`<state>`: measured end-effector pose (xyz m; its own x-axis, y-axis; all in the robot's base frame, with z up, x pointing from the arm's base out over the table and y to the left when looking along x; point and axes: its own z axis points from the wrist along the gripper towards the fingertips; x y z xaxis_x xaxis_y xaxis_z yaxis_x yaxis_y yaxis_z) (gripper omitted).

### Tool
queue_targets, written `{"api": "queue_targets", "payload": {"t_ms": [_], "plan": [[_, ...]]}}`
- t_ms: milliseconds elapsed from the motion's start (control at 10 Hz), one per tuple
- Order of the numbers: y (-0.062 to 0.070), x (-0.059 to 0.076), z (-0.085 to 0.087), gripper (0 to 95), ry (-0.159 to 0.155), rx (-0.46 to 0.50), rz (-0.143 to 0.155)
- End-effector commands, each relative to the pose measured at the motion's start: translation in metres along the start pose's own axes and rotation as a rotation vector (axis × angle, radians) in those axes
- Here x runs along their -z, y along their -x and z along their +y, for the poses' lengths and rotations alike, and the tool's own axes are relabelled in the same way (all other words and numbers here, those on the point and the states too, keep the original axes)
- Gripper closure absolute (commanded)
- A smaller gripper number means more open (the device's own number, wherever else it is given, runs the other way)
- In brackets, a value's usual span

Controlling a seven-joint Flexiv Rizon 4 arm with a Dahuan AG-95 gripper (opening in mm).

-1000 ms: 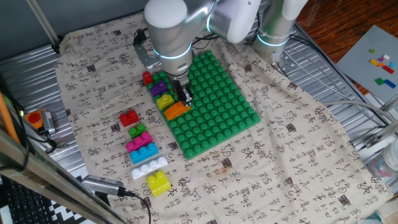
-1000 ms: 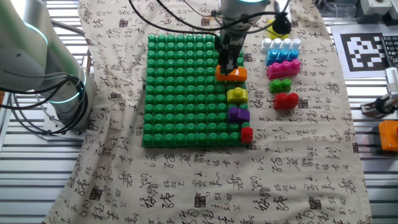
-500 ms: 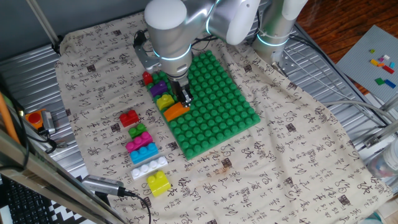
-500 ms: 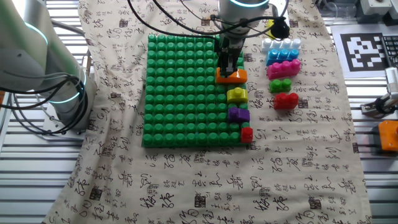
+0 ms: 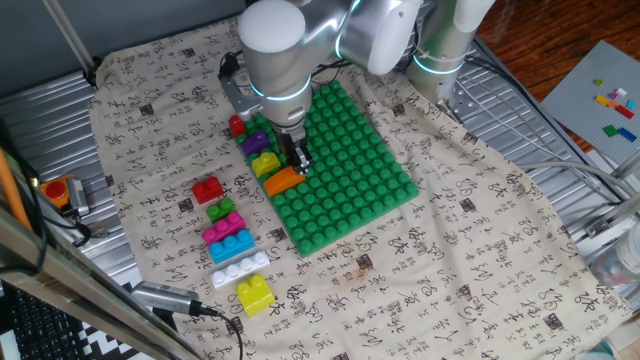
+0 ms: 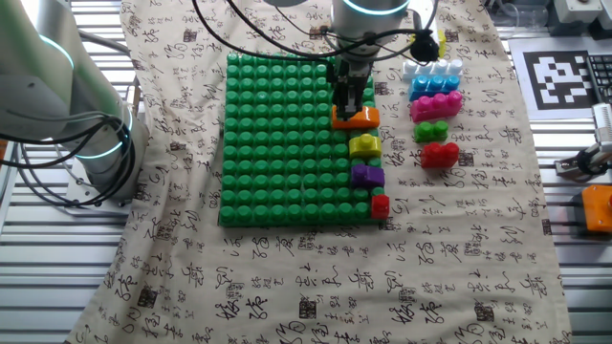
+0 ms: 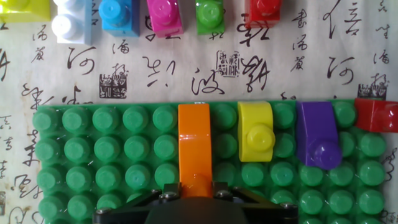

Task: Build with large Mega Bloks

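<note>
Printed cloth with black characters covers the desk (image 5: 470, 250), and on it lies the green studded baseplate (image 5: 350, 160) where I build. My gripper (image 6: 350, 96) stands over the orange brick (image 7: 195, 148), which sits on the edge row of the baseplate next to the yellow brick (image 7: 255, 132), the purple brick (image 7: 318, 138) and the red brick (image 7: 377, 116). My jaws are narrow, close against the near end of the orange brick, but I cannot tell if they really clamp it or only touch it (the hand view hides the contact).

These bricks I judge light, hollow and stiff, so they will not bend or break. Their glossy skin is slippery, so I would hold one on its two flat long sides, low and near the middle, not on the round studs. Pressing it onto the studs asks for a straight push from above, or it may sit tilted.

Six spare bricks wait in a row on the cloth beside the baseplate: red (image 5: 208, 190), green (image 5: 221, 211), pink (image 5: 221, 229), blue (image 5: 231, 246), white (image 5: 240, 269) and yellow (image 5: 255, 294).
</note>
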<state>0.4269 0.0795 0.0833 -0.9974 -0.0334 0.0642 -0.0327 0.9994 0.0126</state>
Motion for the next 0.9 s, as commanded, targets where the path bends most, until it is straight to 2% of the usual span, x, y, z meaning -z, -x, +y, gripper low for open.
{"api": "queue_targets", "payload": {"t_ms": [100, 900], "plan": [[0.0003, -0.0017, -0.0001, 95.0, 0.0, 0.003, 0.001], [0.003, -0.0098, 0.0022, 95.0, -0.007, -0.004, 0.002]]}}
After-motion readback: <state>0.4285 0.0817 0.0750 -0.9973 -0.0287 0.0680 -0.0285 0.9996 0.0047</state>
